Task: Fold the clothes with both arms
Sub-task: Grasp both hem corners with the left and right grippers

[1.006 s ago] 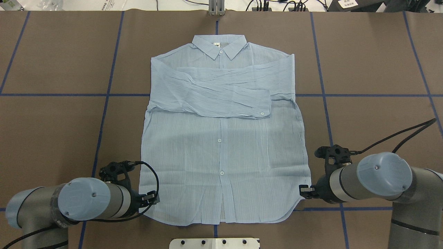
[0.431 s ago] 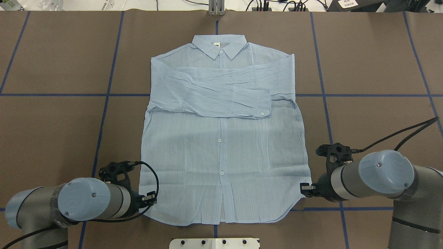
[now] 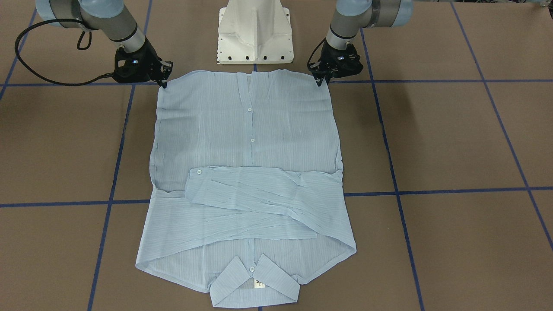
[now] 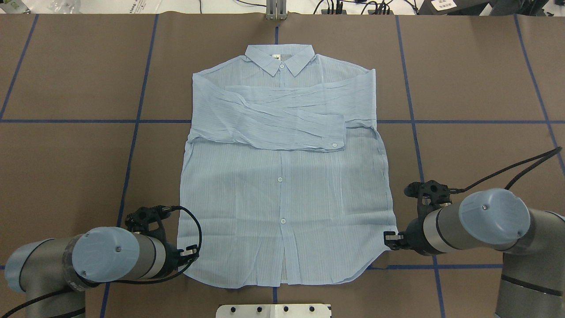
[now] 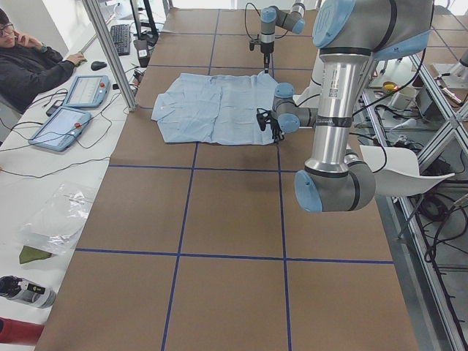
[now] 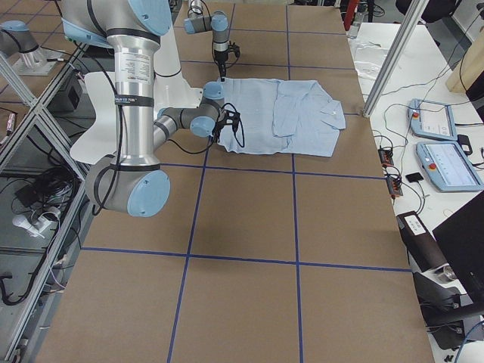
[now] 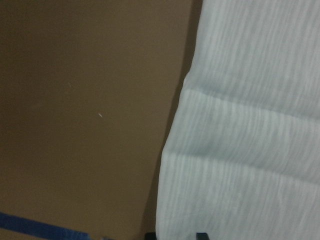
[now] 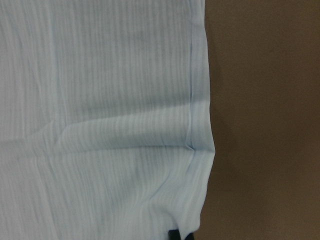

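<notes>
The light-blue shirt (image 4: 282,198) lies flat and face up on the brown table, collar at the far side, both sleeves folded across the chest. It also shows in the front view (image 3: 250,142). My left gripper (image 4: 193,253) sits at the hem's left corner, closing on the shirt's edge, as the front view (image 3: 320,80) also shows. My right gripper (image 4: 389,239) is shut on the hem's right corner, which the front view (image 3: 164,80) also shows. Both wrist views show wrinkled shirt fabric (image 7: 250,125) (image 8: 100,100) reaching down to the fingertips at the bottom edge.
The white pedestal base (image 3: 255,34) stands just behind the hem. Blue tape lines (image 4: 132,145) cross the brown table cover. An operator (image 5: 29,66) sits at the table's far end with tablets (image 5: 62,124) beside the mat.
Both grippers have stayed almost where they were. The shirt has stayed in place.
</notes>
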Controlling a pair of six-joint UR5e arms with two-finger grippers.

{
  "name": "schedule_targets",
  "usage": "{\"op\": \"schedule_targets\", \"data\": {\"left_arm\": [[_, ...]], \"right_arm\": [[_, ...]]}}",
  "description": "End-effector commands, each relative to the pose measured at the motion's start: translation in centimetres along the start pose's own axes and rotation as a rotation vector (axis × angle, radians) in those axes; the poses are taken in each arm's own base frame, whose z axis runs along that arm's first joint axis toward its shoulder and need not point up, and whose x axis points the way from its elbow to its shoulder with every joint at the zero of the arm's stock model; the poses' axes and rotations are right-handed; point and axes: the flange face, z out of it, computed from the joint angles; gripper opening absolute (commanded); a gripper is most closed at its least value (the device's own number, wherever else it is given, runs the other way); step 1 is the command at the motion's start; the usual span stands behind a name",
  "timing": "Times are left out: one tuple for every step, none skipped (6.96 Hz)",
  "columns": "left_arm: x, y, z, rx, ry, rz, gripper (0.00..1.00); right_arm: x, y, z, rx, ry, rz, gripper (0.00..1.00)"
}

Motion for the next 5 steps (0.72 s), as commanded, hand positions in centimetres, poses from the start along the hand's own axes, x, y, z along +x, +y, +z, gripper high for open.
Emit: {"op": "schedule_targets", "data": {"left_arm": [[0.0, 0.0, 0.0, 0.000, -0.001, 0.000, 0.09], [0.0, 0.0, -0.1, 0.000, 0.000, 0.002, 0.00], [-0.3, -0.1, -0.4, 0.001, 0.002, 0.014, 0.00], [-1.0, 0.0, -1.9, -0.008, 0.015, 0.016, 0.00], [-1.2, -0.1, -2.8, -0.011, 0.024, 0.050, 0.00]], "right_arm": [[0.0, -0.1, 0.0, 0.001, 0.001, 0.002, 0.00], [0.1, -0.2, -0.1, 0.003, 0.001, 0.003, 0.00], [0.1, -0.7, -0.4, 0.009, -0.004, 0.010, 0.00], [0.5, -1.5, -1.1, -0.003, -0.013, 0.022, 0.00], [0.8, -2.6, -2.1, -0.007, -0.026, 0.035, 0.00]]}}
